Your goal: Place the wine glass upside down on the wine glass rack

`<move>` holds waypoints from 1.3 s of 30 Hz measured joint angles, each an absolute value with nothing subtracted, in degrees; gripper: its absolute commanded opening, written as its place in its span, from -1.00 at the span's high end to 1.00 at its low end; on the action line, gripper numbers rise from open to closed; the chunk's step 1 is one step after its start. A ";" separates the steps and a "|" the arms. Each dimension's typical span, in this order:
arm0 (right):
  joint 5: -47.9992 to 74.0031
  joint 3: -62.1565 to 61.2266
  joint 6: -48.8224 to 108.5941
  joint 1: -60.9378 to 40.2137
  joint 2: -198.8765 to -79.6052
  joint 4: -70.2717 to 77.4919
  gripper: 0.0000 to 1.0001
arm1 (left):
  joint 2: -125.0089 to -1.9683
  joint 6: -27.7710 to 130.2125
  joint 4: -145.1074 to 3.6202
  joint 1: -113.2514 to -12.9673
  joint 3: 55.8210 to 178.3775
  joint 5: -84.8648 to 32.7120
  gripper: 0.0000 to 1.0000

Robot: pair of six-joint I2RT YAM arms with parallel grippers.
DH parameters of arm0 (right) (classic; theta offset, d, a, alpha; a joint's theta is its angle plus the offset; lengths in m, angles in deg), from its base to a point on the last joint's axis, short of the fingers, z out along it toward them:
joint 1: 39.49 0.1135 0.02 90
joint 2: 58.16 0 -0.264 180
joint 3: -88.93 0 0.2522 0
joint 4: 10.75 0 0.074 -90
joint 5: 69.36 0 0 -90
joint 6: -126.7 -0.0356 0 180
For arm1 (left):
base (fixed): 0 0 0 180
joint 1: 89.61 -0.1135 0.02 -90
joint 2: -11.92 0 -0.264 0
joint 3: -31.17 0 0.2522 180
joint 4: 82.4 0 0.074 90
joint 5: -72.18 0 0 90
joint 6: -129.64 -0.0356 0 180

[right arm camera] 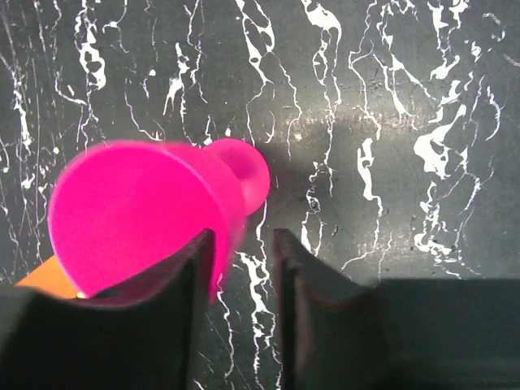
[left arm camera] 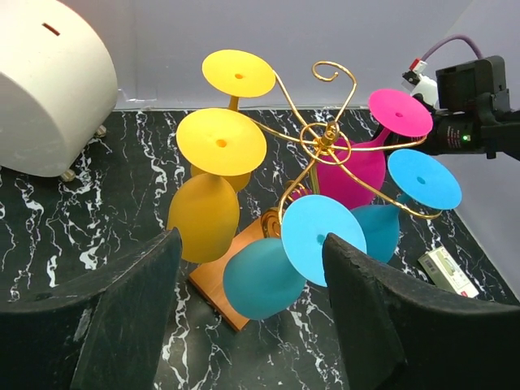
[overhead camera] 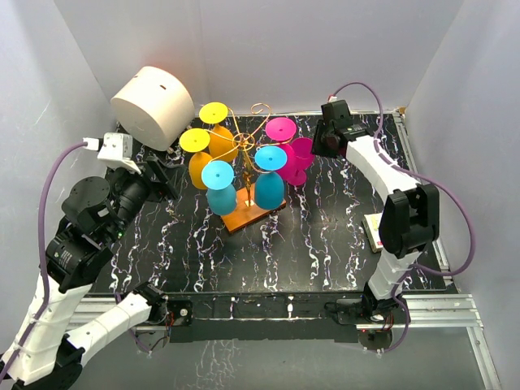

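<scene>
At the rack's right side, my right gripper [right arm camera: 244,244] has its jaws a narrow gap apart, with bare counter [right arm camera: 390,97] showing between them. The magenta wine glass [right arm camera: 138,219] brushes the inner face of one finger but isn't pinched across both, far as I can tell (it's blurry up close). From the gripper the glass lies just left and ahead, toward the post of the wine glass rack [left arm camera: 323,140].

In the top view its long axis is tilted: bowl up top on my right gripper's side, foot disc lower. So it's upright, off the rack's arms.

My guess is the hang is still to come and the next move is to close on the glass. The right arm is the near one. My left gripper [left arm camera: 252,244] is wide apart, empty, well off on the other side.

The glass is frosted magenta and looks opaque. Yellow glasses [left arm camera: 221,140] and cyan glasses [left arm camera: 323,227] hang on the arms.
</scene>
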State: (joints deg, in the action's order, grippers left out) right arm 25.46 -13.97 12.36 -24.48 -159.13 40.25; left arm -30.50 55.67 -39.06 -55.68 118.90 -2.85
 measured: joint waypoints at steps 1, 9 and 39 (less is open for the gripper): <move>25.51 -14.46 13.08 -24.42 -160.00 40.58 0.66 | -30.47 55.56 -38.88 -55.68 118.93 -2.79 -0.38; 29.88 -16.90 18.44 -23.44 -162.14 43.29 1.00 | -30.04 53.79 -38.66 -55.68 119.34 -2.83 -0.39; 40.57 9.00 9.22 -23.06 -105.27 30.15 1.00 | -36.51 56.35 -65.94 -55.68 118.88 -38.46 -0.97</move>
State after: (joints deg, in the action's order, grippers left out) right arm 40.57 9.00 9.22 -23.06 -105.27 30.15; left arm -36.51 56.35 -65.94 -55.68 118.88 -38.46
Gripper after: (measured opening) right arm 0.024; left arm 0.985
